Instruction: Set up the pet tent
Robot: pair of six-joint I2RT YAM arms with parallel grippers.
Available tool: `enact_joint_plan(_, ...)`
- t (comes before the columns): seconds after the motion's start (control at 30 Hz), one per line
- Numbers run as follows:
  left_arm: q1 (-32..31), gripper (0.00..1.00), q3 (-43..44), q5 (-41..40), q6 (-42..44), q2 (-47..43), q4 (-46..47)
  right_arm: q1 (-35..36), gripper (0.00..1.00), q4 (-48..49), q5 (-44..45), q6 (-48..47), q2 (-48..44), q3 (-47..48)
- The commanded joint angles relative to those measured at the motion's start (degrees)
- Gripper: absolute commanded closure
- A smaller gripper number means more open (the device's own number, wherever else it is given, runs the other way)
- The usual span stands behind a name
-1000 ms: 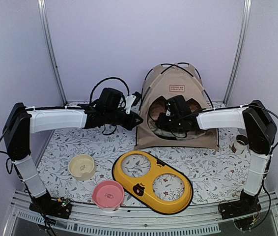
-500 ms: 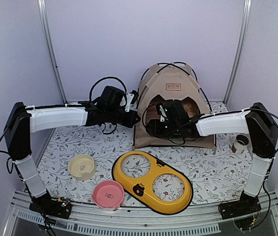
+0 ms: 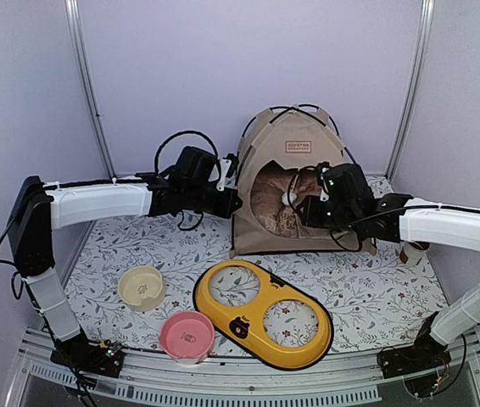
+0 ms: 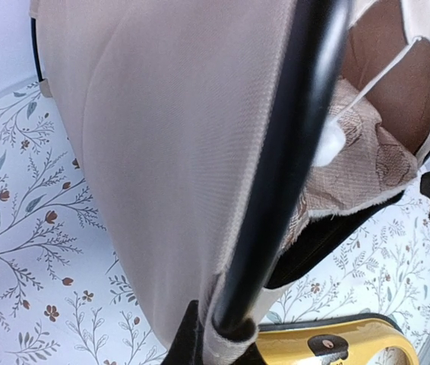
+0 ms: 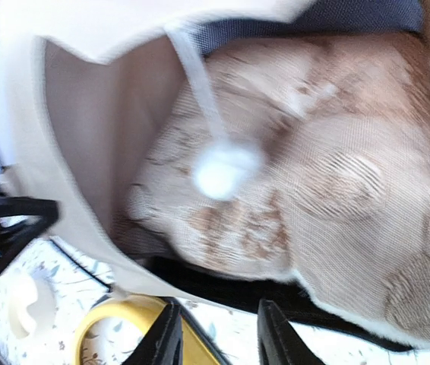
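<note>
1. Nearest the arm bases: a pink bowl just beside the left end of a yellow two-hole feeder, with a cream bowl a little farther back and left.
2. Right of the feeder: a broad stretch of bare floral cloth running out to the right edge, and a tape roll standing close to that edge.
3. Between the feeder and the pet tent: only a narrow band of bare cloth along the front hem.
4. Mid-table, left: the left gripper, reaching in from the left and pinched tight on the pet tent's front left edge, where fabric wraps a black pole. Open cloth beneath and left of that arm.
5. Mid-table, right: the right gripper at the arched doorway, fingers parted with nothing between them, close to the dangling white pom-pom.
6. Far centre: the pet tent standing upright toward the far edge of the cloth, poles crossing over its peak, a brown label above the doorway and a floral pillow lying inside. Bare cloth at both flanks, wider on the left.
</note>
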Motion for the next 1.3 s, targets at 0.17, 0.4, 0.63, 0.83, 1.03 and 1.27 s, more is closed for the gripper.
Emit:
enact_joint_plan(0.17, -0.67, 1.0, 3.65, 0.4, -1.73, -0.69, -1.23, -5.91, 0.75, -13.58, 13.31, -1.52, 6.96, -0.72)
enact_joint_plan(0.4, -0.84, 1.0, 4.31, 1.21, 0.17, -3.45, -3.45, -10.34, 0.72, -21.3, 20.66, -5.65, 20.32, 10.96)
enact_joint_plan(0.63, -0.87, 1.0, 3.94, 0.87, 2.02, -5.62, -4.24, -10.68, 0.46, -27.67, 20.01, -6.13, 29.03, 20.73)
enact_joint_plan(0.83, -0.56, 1.0, 4.14, -1.48, 2.61, -5.43, -4.08, -8.6, 0.23, -26.82, 16.46, -8.35, 27.43, 23.06)
enact_joint_plan(1.03, 0.28, 1.0, 2.45, 2.68, 6.54, -4.2, 0.79, -2.61, 0.15, -22.73, 12.25, -10.19, 19.75, 23.11)
enact_joint_plan(1.27, -0.15, 1.0, 3.57, 10.76, 11.88, -1.0, 5.64, -0.34, 0.12, -16.83, 4.24, -9.84, 7.66, 19.5)
